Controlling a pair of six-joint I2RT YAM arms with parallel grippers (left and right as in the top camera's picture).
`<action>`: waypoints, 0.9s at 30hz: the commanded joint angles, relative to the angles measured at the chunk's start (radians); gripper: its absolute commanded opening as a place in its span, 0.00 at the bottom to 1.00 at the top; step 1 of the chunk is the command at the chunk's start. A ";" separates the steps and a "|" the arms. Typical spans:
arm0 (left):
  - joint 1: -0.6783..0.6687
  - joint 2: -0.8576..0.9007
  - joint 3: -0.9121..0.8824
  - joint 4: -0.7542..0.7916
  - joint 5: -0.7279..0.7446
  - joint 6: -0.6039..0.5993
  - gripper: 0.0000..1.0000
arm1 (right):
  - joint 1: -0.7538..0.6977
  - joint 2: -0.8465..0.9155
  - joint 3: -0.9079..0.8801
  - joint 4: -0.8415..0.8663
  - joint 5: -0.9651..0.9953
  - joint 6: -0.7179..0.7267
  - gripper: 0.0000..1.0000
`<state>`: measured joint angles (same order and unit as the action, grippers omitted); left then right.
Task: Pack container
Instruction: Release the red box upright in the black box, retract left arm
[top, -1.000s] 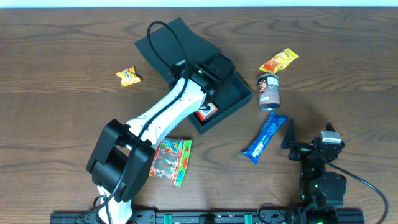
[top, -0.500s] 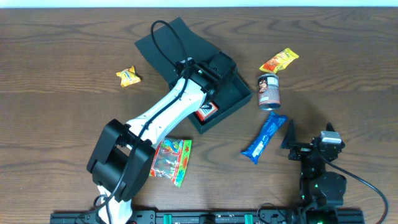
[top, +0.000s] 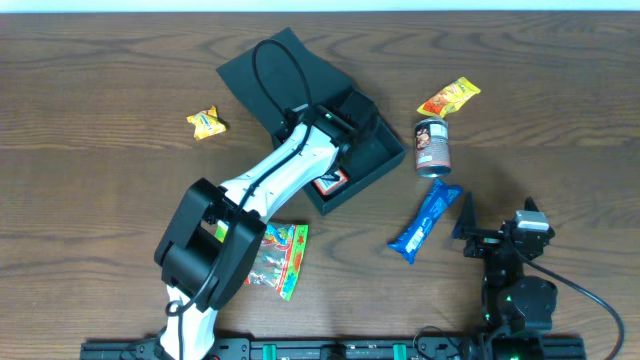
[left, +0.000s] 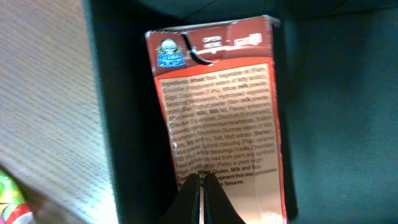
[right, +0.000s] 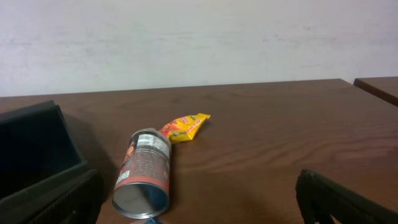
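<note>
Left gripper (left: 201, 198) pinched fully closed, tips together above the red snack packet (left: 217, 118); contact unclear. Arm stretched diagonally into the dark container (top: 388, 158), mid-table, lid flap open. Right gripper (right: 199, 190) spread wide, empty, level, raised.

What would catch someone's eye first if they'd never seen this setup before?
The white left arm reaches across the table, the left gripper closed and poised over a red packet lying in the open dark container at upper centre. Loose snacks lie around it: a can on its side and a blue packet to the right, and a colourful bag near the front edge.
</note>
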<state>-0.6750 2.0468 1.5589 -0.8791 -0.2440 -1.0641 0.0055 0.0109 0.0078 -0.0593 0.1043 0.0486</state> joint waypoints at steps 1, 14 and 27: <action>0.007 0.050 0.018 -0.026 -0.013 0.016 0.06 | -0.011 -0.005 -0.002 -0.004 0.000 0.006 0.99; 0.007 -0.067 0.029 0.000 0.010 0.028 0.06 | -0.011 -0.005 -0.002 -0.004 0.000 0.006 0.99; 0.033 -0.455 0.029 -0.253 -0.038 0.163 0.07 | -0.011 -0.005 -0.002 -0.004 0.000 0.006 0.99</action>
<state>-0.6636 1.6531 1.5715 -1.0737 -0.2276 -0.9272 0.0055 0.0109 0.0078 -0.0593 0.1043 0.0486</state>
